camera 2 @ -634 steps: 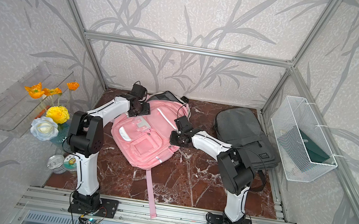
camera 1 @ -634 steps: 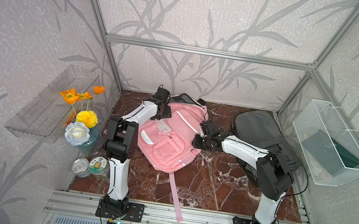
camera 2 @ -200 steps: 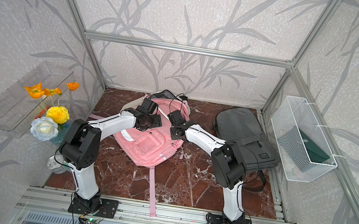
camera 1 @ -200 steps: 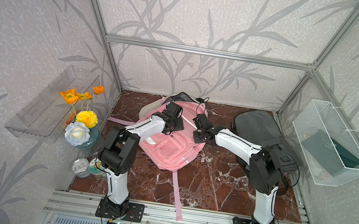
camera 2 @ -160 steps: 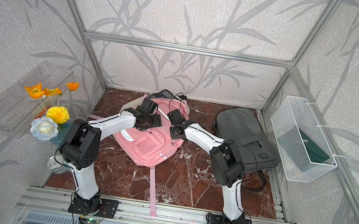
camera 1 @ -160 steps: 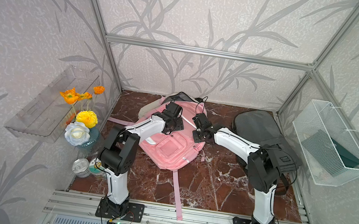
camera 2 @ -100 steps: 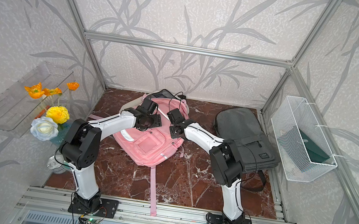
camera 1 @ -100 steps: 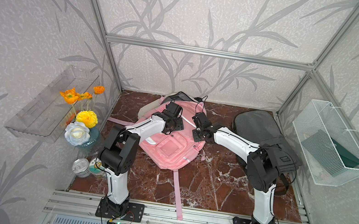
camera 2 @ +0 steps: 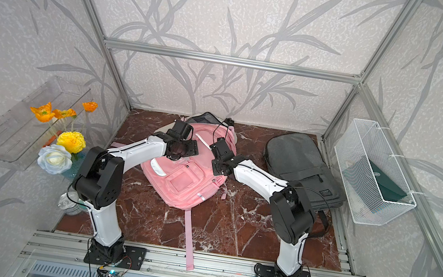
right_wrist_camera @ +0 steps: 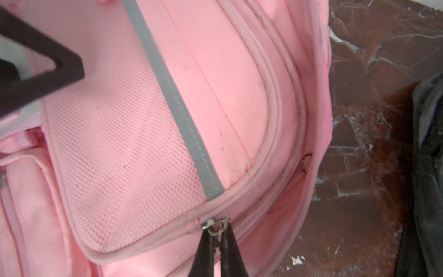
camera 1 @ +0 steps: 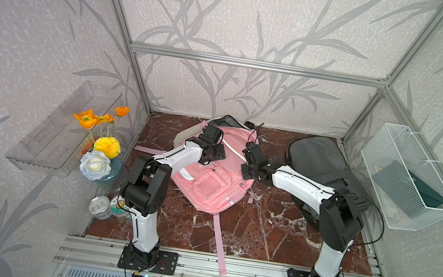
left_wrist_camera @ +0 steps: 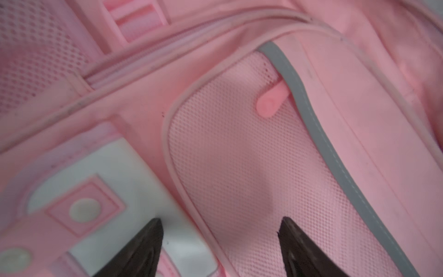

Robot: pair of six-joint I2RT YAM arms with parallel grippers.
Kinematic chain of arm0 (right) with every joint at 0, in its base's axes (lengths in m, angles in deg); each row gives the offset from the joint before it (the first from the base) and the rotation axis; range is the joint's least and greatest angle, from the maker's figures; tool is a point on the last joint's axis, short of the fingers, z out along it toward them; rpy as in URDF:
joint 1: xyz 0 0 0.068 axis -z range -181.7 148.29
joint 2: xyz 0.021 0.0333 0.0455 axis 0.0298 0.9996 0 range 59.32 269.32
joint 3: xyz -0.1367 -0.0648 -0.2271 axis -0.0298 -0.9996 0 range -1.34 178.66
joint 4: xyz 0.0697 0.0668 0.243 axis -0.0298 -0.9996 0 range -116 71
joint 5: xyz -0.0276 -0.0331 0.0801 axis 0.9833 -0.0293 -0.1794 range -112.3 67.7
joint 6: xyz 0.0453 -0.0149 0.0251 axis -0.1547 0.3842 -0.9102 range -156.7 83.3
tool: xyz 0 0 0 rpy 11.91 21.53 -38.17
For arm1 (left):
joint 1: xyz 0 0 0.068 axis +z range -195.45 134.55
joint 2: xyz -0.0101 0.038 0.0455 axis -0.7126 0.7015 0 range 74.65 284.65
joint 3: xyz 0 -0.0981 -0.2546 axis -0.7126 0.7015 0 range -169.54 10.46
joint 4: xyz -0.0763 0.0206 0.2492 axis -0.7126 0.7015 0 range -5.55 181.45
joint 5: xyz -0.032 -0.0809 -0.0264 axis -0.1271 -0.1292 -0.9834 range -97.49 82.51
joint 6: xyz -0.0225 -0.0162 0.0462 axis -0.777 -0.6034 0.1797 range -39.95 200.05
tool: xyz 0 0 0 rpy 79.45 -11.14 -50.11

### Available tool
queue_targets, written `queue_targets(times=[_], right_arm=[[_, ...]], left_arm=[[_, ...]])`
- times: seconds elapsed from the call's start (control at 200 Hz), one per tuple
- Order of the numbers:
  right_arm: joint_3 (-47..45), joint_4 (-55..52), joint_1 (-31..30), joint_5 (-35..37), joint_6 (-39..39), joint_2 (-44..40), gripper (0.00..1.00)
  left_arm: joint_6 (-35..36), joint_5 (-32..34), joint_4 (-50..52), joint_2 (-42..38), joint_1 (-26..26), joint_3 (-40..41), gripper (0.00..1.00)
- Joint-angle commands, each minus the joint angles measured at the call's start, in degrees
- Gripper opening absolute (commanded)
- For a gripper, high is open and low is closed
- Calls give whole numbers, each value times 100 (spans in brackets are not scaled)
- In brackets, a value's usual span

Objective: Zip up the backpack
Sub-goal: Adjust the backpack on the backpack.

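The pink backpack (camera 1: 213, 185) (camera 2: 181, 181) lies flat in the middle of the marble floor, its top toward the back wall. My right gripper (right_wrist_camera: 217, 231) is shut on the metal zipper pull (right_wrist_camera: 213, 225) at the backpack's right edge (camera 1: 248, 171). Past the pull, the zipper track (right_wrist_camera: 309, 167) is still closed. My left gripper (left_wrist_camera: 220, 219) stands open, its fingertips (left_wrist_camera: 153, 230) spread over the mesh front panel (left_wrist_camera: 239, 156) and touching or just above it. A pink rubber tab (left_wrist_camera: 271, 103) lies ahead of them. In both top views it sits on the upper front (camera 1: 211, 155) (camera 2: 181, 148).
A grey backpack (camera 1: 317, 165) lies at the right by my right arm. A white wire basket (camera 1: 407, 179) hangs on the right wall. Flowers in a vase (camera 1: 103, 145), cans (camera 1: 100, 207) and a clear shelf (camera 1: 60, 133) are at the left. A pink strap (camera 1: 218, 243) trails over the front rail.
My right gripper has closed onto the zipper pull within the last second. Both arms have moved; earlier they came together at the backpack's top.
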Motion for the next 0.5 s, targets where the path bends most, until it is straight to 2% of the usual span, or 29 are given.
queue_targets(times=[0.0, 0.12, 0.3, 0.37, 0.495], right_arm=[[-435, -120, -69, 240, -442, -549, 0], [-807, 12, -70, 314, -719, -948, 0], [-833, 17, -76, 197, -761, -884, 0], [-829, 75, -89, 149, -773, -862, 0], [-793, 96, -117, 136, -771, -841, 0]], left_arm=[[-55, -376, 181, 56, 3, -296, 76], [-393, -522, 97, -449, -184, -59, 76], [-1223, -1043, -684, -1223, -303, 955, 72], [-1405, -1245, -1054, -1242, -410, 1155, 71], [-1493, -1384, -1048, -842, -551, 1008, 67]])
